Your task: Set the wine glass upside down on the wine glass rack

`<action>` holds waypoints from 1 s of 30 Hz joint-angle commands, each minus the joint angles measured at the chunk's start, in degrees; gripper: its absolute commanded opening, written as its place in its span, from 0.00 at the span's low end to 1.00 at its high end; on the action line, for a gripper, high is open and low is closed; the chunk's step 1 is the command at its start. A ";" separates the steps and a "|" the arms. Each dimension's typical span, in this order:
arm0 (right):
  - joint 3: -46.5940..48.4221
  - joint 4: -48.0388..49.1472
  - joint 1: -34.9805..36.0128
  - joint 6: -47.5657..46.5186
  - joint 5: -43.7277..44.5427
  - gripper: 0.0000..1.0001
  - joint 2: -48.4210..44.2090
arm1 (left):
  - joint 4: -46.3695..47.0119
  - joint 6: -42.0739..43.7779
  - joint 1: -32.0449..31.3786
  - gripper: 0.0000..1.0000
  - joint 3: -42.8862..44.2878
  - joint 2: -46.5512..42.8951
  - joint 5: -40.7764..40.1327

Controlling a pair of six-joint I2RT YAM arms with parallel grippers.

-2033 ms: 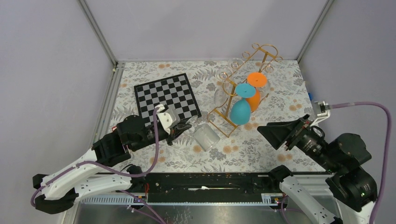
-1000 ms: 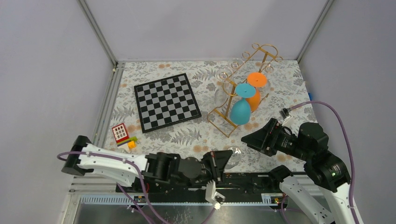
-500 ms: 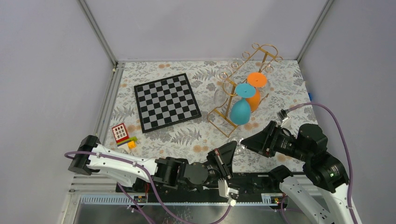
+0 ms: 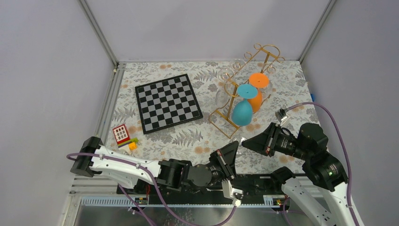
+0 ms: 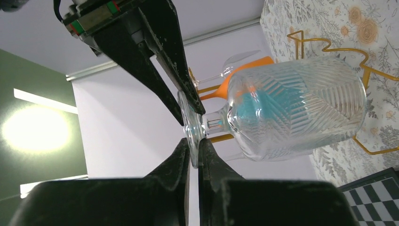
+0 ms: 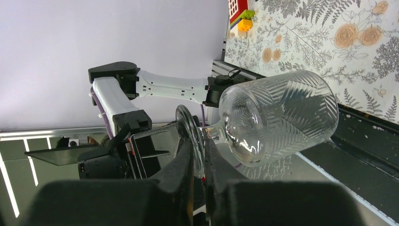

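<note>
A clear ribbed wine glass (image 4: 239, 145) hangs upside down above the table's front edge, between both arms. In the left wrist view its bowl (image 5: 296, 108) points right, and my left gripper (image 5: 194, 143) is shut on the foot disc from below. My right gripper (image 5: 192, 114) clamps the same disc from above. The right wrist view shows my right gripper (image 6: 198, 147) pinching the foot, with the bowl (image 6: 277, 117) to its right. The gold wine glass rack (image 4: 261, 52) stands at the back right, apart from both grippers.
A teal glass (image 4: 242, 112) and an orange glass (image 4: 256, 96) hang upside down on the rack. A black-and-white chessboard (image 4: 168, 102) lies left of the rack. A small brick toy (image 4: 123, 135) sits near the front left. Grey walls enclose the table.
My left arm carried the glass from beside the chessboard to the front middle. My right gripper came in from the right and closed on the glass's foot.
</note>
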 commanded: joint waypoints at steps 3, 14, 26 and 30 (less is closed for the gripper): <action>-0.29 2.80 0.32 -0.38 -3.81 0.00 1.25 | 7.31 -1.77 0.18 0.00 4.25 -0.12 -1.75; 0.58 1.22 0.26 -4.04 -3.14 0.00 1.62 | 7.35 -6.23 0.77 0.76 4.23 -0.51 -3.77; 4.97 -13.10 0.22 -16.87 3.66 0.00 2.95 | 0.64 -25.83 3.70 0.99 2.70 -2.24 -6.70; 6.12 -16.22 0.27 -19.23 5.42 0.00 3.09 | -5.20 -34.93 4.76 0.99 1.85 -4.33 -8.52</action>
